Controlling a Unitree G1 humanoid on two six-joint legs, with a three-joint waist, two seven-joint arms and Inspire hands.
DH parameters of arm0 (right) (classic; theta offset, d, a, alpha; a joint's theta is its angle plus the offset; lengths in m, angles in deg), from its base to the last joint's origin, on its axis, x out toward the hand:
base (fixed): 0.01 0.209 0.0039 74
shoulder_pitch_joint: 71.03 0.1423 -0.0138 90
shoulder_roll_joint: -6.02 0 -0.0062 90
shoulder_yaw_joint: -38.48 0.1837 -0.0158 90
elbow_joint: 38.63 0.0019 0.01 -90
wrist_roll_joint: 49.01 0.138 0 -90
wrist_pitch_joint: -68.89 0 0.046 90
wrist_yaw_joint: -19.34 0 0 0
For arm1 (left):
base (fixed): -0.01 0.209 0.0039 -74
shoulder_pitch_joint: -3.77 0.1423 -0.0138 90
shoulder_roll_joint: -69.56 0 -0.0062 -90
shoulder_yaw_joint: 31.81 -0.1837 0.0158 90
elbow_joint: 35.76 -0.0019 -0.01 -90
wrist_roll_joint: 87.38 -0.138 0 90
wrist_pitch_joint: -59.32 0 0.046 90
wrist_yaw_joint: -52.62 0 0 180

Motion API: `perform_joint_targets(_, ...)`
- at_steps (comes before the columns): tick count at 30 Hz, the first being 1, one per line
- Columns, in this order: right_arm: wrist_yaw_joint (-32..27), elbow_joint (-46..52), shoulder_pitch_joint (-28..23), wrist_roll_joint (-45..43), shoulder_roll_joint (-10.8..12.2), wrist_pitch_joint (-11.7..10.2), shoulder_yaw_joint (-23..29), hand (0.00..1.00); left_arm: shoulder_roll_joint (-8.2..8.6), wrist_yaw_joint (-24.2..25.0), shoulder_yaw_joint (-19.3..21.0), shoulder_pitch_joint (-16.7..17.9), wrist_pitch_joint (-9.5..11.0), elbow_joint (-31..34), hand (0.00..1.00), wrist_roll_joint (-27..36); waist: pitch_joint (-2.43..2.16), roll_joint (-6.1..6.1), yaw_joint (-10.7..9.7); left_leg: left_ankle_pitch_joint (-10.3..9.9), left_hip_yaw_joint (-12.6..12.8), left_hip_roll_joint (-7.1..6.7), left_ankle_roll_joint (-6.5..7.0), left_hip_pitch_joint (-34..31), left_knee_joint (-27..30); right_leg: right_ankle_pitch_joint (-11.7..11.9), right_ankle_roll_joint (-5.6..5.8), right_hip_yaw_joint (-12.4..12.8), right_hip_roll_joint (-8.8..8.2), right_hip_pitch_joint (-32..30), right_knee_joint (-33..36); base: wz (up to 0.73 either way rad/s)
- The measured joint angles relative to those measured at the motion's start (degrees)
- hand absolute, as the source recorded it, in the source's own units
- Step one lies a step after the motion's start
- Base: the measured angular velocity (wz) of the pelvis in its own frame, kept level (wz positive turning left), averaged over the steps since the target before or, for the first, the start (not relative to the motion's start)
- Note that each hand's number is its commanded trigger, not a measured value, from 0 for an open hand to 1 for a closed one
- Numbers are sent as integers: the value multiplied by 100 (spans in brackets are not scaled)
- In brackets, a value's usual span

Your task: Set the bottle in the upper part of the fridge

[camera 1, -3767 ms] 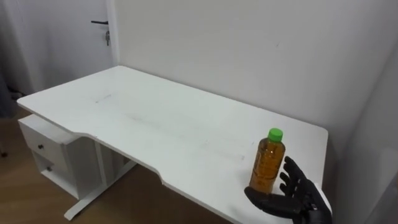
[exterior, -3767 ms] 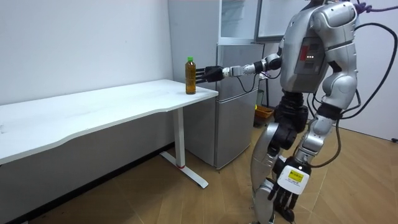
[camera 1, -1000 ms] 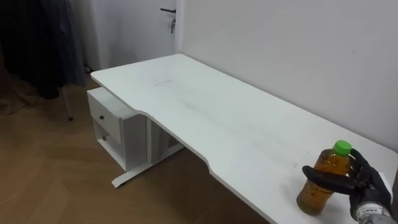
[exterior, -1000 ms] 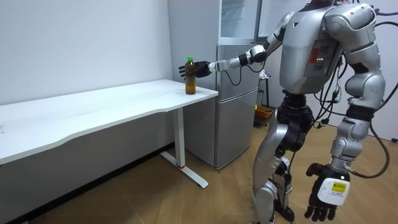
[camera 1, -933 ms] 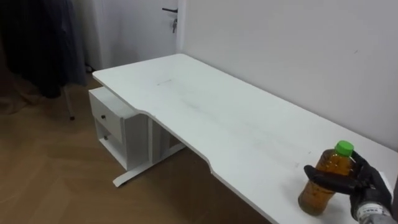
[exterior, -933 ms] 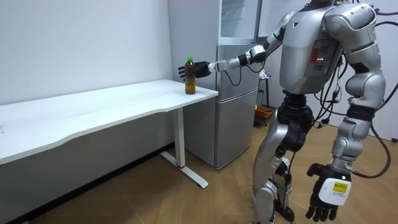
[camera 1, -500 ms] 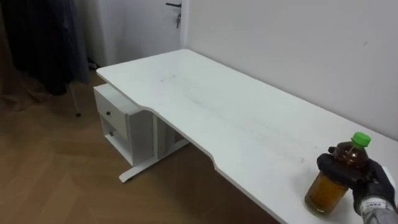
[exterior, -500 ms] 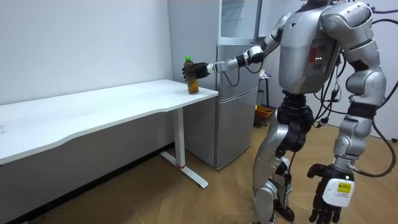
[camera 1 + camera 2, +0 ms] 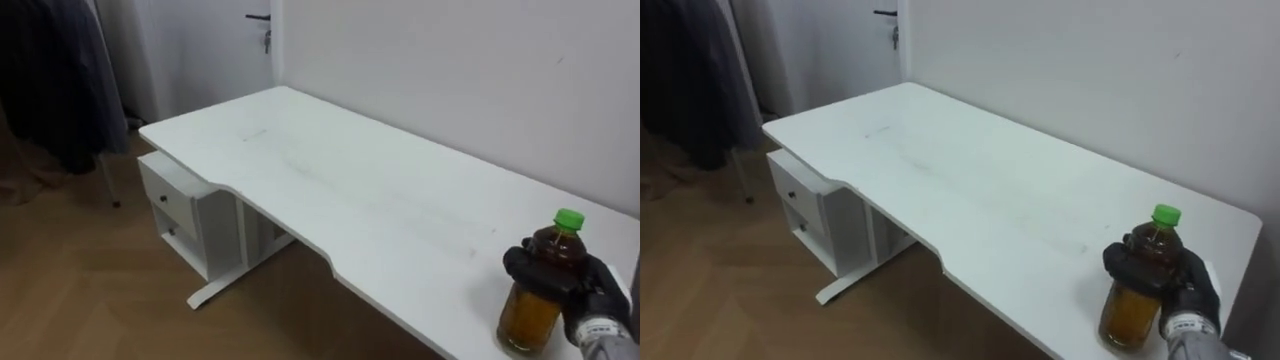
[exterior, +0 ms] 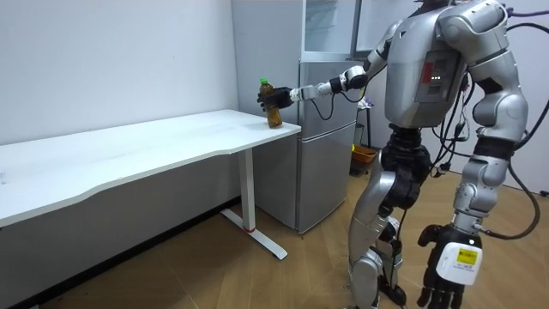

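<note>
The bottle (image 9: 533,303) holds amber liquid under a green cap. It is at the near right corner of the white table (image 9: 330,190), leaning slightly, its base at or just above the top. My right hand (image 9: 578,287) is shut on its upper half, fingers wrapped round the shoulder below the cap. The room view has the bottle (image 10: 274,112) and right hand (image 10: 280,96) at the table's end beside the silver fridge (image 10: 330,146). Its upper compartment (image 10: 330,26) stands open. My left hand (image 10: 443,268) hangs low by my side, fingers relaxed.
A white drawer unit (image 9: 190,215) stands under the table's far left part. A door with a dark handle (image 9: 257,20) is in the back corner. I stand on wooden floor (image 10: 257,275) near table end and fridge. Dark cloth (image 9: 50,80) hangs at far left.
My right hand's fingers have curled round the bottle. The bottle has shifted a little toward the table's end and now leans. The eye views have shifted with my head.
</note>
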Motion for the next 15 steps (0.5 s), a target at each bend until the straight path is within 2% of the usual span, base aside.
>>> perform_joint_targets(3, 2, 162, -96, 16, 0, 53, 10, 100, 5, -1, 4, 81, 0, -2, 0, -2, -6, -4, -104, 8, 60, 13, -5, 126, -72, -2, 4, 75, -6, 45, -7, -12)
perform_joint_targets(6, 40, 777, -465, 8, -1, 53, 149, 100, 102, -4, 255, 122, 1, -3, 0, -20, -39, -22, -267, 16, 72, 11, -12, 222, -137, -4, 7, 113, -12, 82, -10, -7)
perform_joint_targets(10, 74, 1641, -803, 14, -1, 55, 245, 100, 175, -10, 301, 152, 47, 2, 0, -4, -79, -13, -424, 41, 173, 18, -5, 317, -235, -6, 10, 179, -42, 90, -9, -12)
perform_joint_targets(15, 247, 2352, -898, 19, -2, 56, 250, 100, 185, -61, 301, 172, 90, -4, 0, -5, -98, -12, -619, 53, 345, 21, 16, 618, -393, -9, 25, 365, -77, 245, -27, -16)
